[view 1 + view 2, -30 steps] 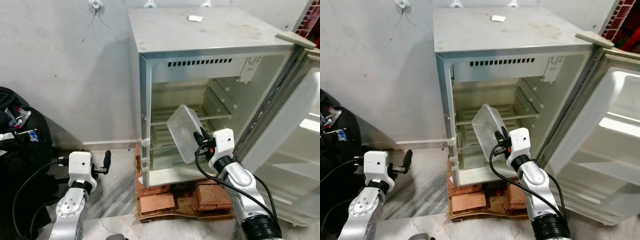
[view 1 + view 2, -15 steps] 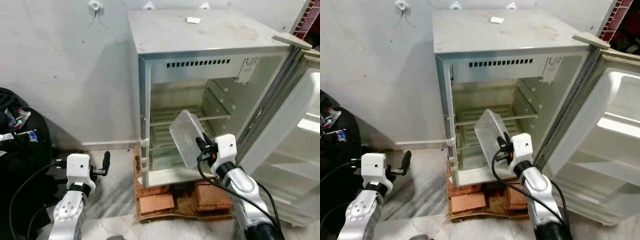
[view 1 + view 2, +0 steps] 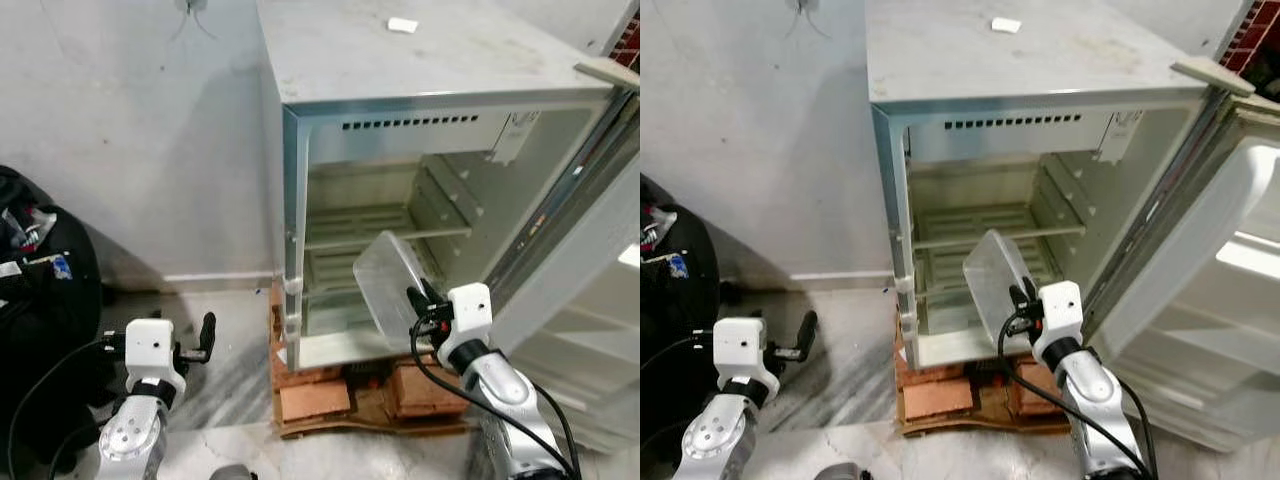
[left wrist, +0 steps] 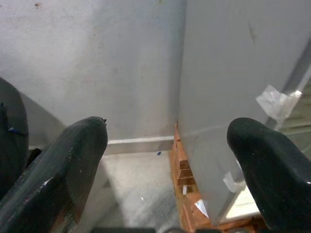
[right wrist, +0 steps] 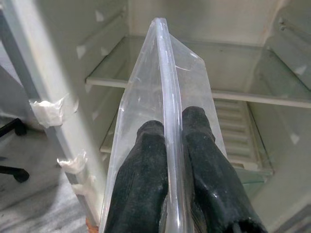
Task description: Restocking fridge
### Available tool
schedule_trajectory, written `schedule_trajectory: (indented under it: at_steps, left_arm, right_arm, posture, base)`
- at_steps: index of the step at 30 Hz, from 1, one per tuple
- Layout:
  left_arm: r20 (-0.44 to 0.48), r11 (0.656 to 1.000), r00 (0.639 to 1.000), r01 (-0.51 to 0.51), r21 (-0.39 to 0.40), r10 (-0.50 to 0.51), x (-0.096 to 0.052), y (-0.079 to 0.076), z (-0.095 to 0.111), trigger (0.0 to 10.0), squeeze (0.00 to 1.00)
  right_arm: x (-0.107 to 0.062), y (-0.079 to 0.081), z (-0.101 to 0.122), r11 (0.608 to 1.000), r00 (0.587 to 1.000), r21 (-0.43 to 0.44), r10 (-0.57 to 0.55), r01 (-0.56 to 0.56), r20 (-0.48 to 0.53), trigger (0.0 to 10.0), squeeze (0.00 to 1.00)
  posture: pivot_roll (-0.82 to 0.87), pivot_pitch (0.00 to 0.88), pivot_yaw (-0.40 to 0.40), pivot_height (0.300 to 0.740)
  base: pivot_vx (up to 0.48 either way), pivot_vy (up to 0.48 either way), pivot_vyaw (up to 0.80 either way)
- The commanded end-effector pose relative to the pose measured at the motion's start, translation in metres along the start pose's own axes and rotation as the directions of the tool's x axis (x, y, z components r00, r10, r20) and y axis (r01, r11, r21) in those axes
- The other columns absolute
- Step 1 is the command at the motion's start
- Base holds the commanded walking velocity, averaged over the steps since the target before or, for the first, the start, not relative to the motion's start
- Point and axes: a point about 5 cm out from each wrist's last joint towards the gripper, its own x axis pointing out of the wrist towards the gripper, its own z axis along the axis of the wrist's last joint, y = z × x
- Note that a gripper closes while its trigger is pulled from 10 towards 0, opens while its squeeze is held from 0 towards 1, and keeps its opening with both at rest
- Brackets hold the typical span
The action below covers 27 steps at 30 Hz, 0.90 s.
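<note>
Holding a clear plastic container point(image 3: 392, 286) in my right gripper point(image 5: 172, 145), fingers pinched on its rim/wall, one finger either side of the thin edge in the right wrist view. Container is tilted, its upper end leaning toward the fridge point(image 3: 400, 150) opening, sitting just in front of the lower front edge of the cabinet, not yet past it as far as I can judge.

Progress call: early-to-mid. Fridge door point(image 3: 1200, 250) is already swung wide to my right, so access is done. Container not placed yet. Left to do: carry it in over the front lip, level it, set it on a shelf, let go.

Contents: container looks empty, I see straight through it to the shelves. Fridge interior looks bare too: glass shelf point(image 5: 252, 94) across the middle with nothing on it, lower tier under it also with nothing I can make out. Door racks look empty, though washed out by glare.

Left gripper point(image 4: 170, 160) hangs idle low by the floor near the fridge's left side, fingers spread wide apart, holding nothing.

Fridge sits on bricks point(image 3: 315, 400), so its floor edge is raised.

Small white scrap point(image 3: 402, 25) on the fridge top near the back edge, not part of the job.
</note>
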Motion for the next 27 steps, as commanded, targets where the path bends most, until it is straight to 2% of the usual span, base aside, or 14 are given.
schedule_trajectory:
  at_steps: [1,8,27]
  left_arm:
    - [0.012,1.0,1.0,-0.004,-0.002,0.004,-0.0007,-0.0005,0.0035,10.0,0.0]
    - [0.009,1.0,1.0,0.0,-0.006,0.0,-0.0011,-0.0018,0.0044,10.0,0.0]
    - [0.003,1.0,1.0,0.016,-0.008,-0.016,0.0014,-0.0048,0.004,10.0,0.0]
  right_arm:
    - [-0.0023,-0.0052,0.0052,1.0,1.0,-0.005,-0.016,0.016,0.018,10.0,0.0]
    - [0.0013,-0.0019,0.0099,0.999,0.999,-0.022,0.024,-0.023,0.032,10.0,0.0]
    - [0.0054,-0.0013,0.0121,1.0,0.999,-0.019,0.018,-0.017,0.035,10.0,0.0]
  posture:
    - [0.02,0.0,-0.038,0.74]
    - [0.02,0.0,-0.039,0.74]
    - [0.02,0.0,-0.035,0.74]
  base:
    - [0.0,0.0,0.0]
    - [0.069,0.0,0.0]
    - [0.345,0.0,0.0]
